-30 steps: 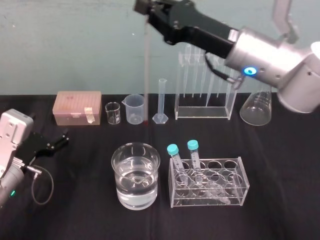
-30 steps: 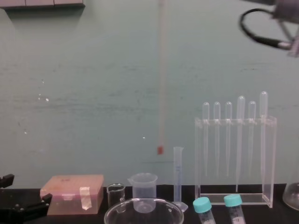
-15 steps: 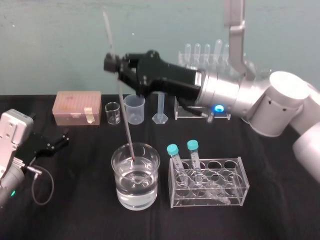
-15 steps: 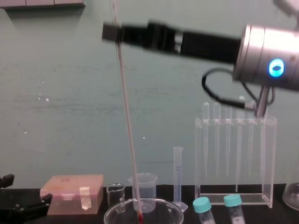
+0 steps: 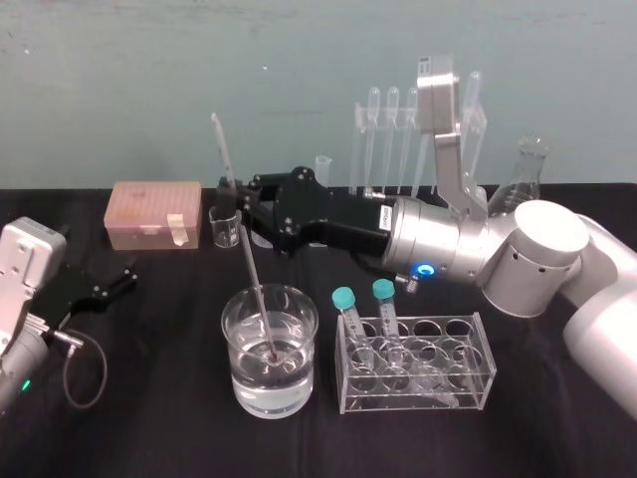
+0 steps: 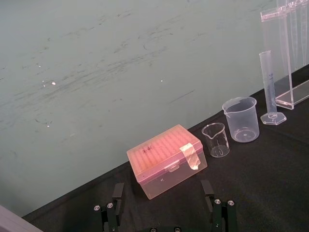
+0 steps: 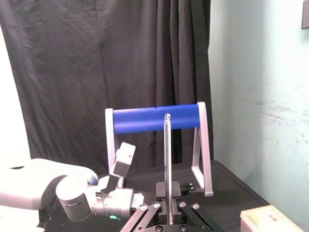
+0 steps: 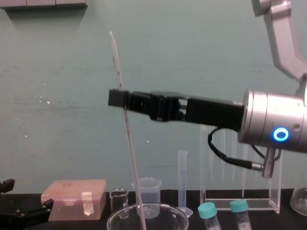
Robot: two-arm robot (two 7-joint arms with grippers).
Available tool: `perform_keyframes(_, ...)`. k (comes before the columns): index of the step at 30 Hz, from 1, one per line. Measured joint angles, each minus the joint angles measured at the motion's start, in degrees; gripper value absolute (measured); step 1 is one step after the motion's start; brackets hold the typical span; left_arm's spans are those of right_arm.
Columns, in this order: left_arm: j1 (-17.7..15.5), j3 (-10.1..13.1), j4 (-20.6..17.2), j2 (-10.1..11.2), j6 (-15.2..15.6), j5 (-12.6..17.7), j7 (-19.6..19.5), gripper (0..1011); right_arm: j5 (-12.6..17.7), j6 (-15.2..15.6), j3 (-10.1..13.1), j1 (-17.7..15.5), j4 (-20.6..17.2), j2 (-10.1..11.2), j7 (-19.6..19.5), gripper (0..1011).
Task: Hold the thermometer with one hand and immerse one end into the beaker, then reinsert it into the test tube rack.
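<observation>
Lower than half a second ago, the right gripper (image 5: 237, 191) has brought the thermometer (image 5: 249, 264) down, so the red tip that hung just inside the rim now sits in the water (image 5: 279, 378). The left gripper (image 5: 111, 283) lies parked at the table's (image 5: 149, 418) left side, fingers apart. The beaker (image 5: 227, 317) stands front centre, roughly half full. The thermometer is a thin whitish glass rod with fine dark marks. It leans with its top toward the robot's left and is clamped partway up in the right gripper's closed fingers. Risks: pushing lower could jam the tip on the glass floor and snap the rod, and the lean could lever it against the rim or tip the beaker. Farthest back, the test tube rack (image 8: 244, 203) stands behind the arm; a tilted rod would likely miss its hole.
</observation>
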Motion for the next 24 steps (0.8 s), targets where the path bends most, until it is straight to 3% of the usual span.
perform_keyframes(24,0.0,0.0,0.0,0.0,0.0,0.0,0.0,1008,-0.8,-0.8,0.9,-1.3,2.5,-1.4,1.7,57)
